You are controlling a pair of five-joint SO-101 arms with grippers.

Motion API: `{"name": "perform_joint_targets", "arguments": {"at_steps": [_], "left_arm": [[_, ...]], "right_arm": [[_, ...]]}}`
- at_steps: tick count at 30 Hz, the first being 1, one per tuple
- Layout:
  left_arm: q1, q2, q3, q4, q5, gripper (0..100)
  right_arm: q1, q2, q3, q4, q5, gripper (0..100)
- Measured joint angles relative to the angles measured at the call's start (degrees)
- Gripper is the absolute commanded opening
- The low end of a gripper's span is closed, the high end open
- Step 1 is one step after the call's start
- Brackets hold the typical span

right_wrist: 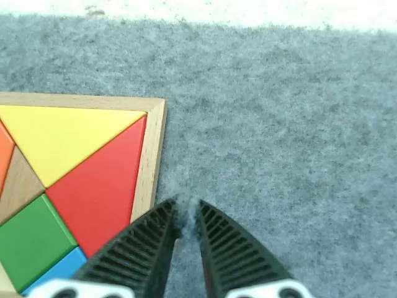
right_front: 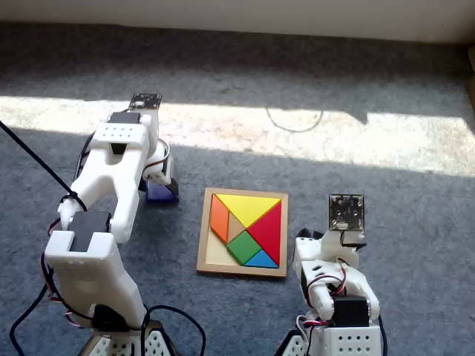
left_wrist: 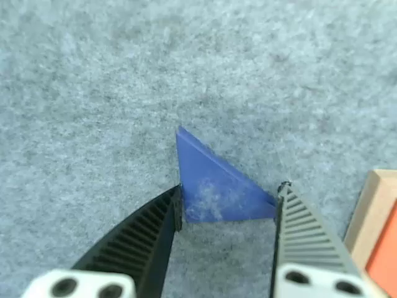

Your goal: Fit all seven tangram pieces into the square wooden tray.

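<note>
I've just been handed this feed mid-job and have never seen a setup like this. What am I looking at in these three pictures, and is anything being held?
You are looking at two small white robot arms, the left arm and the right arm. Each ends in a two-fingered claw. The high view looks down from above on both arms and the grey carpet. The other two pictures come from a camera on each arm's wrist, looking along its claw.

On the carpet lies the wooden tray. It holds six coloured pieces and has a bare gap in one corner. The left claw has its fingers closed against two ends of the blue triangle, which lies on the carpet beside the tray. The right claw is shut, holds nothing and sits by the tray's edge.
</note>
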Motion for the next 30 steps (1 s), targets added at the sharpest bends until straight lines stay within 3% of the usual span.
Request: {"name": "perform_joint_targets", "arguments": {"at_steps": [7, 14, 21, 30], "left_arm": [[-0.1, 0.4, -14.2, 19.3, 0.3, 25], [-0.1, 0.4, -14.4, 22.6, 19.1, 25], [-0.1, 0.4, -7.8, 17.9, 36.6, 25], [0.0, 0.4, 4.8, 0.1, 38.5, 25]], "right_arm": [[0.0, 0.0, 0.0, 0.0, 0.0, 0.9], [0.0, 0.0, 0.0, 0.0, 0.0, 0.9], [0.0, 0.0, 0.0, 0.0, 0.0, 0.9], [0.0, 0.0, 0.0, 0.0, 0.0, 0.9]]}}
